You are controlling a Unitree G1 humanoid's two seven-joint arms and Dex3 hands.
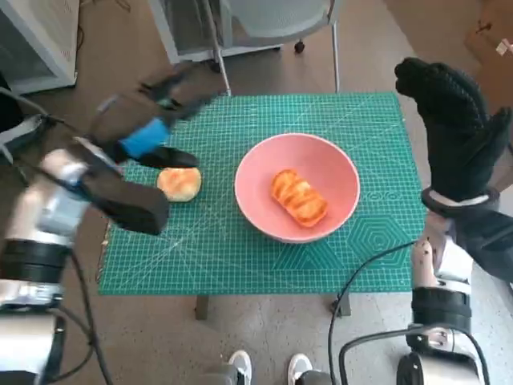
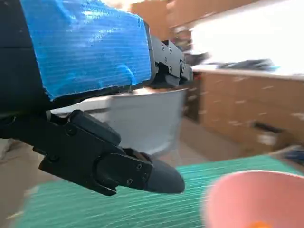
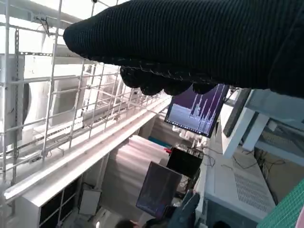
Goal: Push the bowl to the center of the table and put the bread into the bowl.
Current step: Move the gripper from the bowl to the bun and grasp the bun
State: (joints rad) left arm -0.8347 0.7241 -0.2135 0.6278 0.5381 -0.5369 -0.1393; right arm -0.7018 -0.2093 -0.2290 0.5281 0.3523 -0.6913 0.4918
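The green cutting mat [image 1: 240, 241] covers the table, and the pink bowl [image 1: 333, 172] sits close to its middle, a touch toward the robot's right. Inside the bowl lies one glazed bread piece [image 1: 298, 197], its long axis running diagonally. So that looks like a placement done, I'd say. A second bun [image 1: 179, 183], round and pale, rests on the mat left of the bowl, well apart from its rim. The left hand [image 1: 148, 120] hovers right over that bun, slightly behind it, fingers spread and holding nothing; it is blurred in the head view. That is clearly the nearer hand: the bun lies just below it and toward the robot. The right hand [image 1: 449, 120] is raised off the table's right edge, fingers apart, empty, far from any bread.
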